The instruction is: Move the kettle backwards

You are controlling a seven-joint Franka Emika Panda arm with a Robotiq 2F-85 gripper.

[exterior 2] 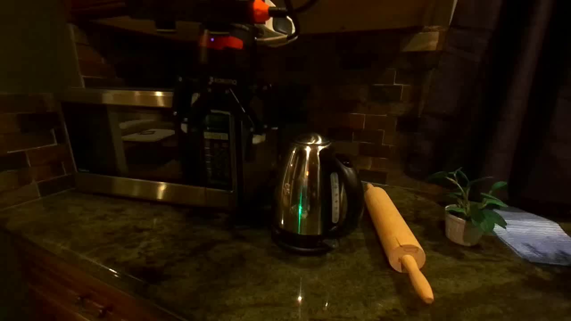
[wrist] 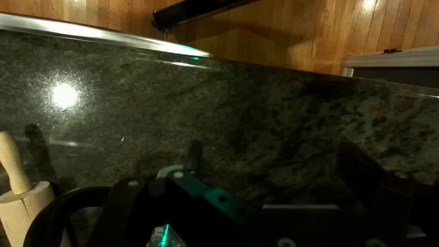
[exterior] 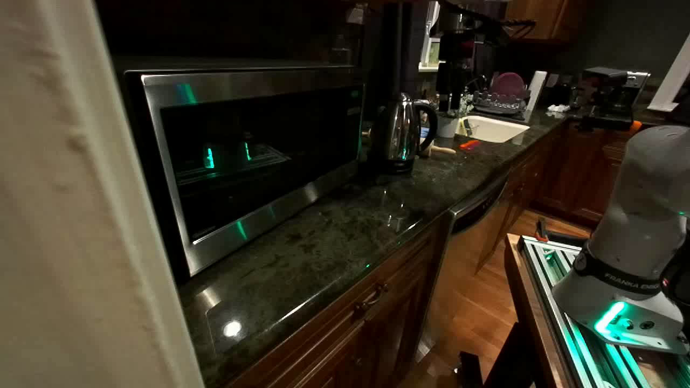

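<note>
The kettle is a shiny dark metal jug with a black loop handle. It stands upright on the dark stone counter in both exterior views (exterior: 396,132) (exterior 2: 301,196), close to the microwave's side. My gripper (exterior 2: 221,133) is open and empty. In that exterior view it hangs to the left of the kettle, its fingertips about level with the lid, across the microwave front. In the wrist view the gripper (wrist: 271,147) has its fingers wide apart over the counter. The kettle (wrist: 166,236) lies to its lower left there, mostly hidden behind the left finger, with part of the handle showing.
A microwave (exterior: 253,161) stands beside the kettle. A wooden rolling pin (exterior 2: 392,227) lies on the kettle's handle side. A potted plant (exterior 2: 464,227) stands beyond it. A white sink (exterior: 517,129) is further along. The counter's front edge (wrist: 274,68) shows in the wrist view.
</note>
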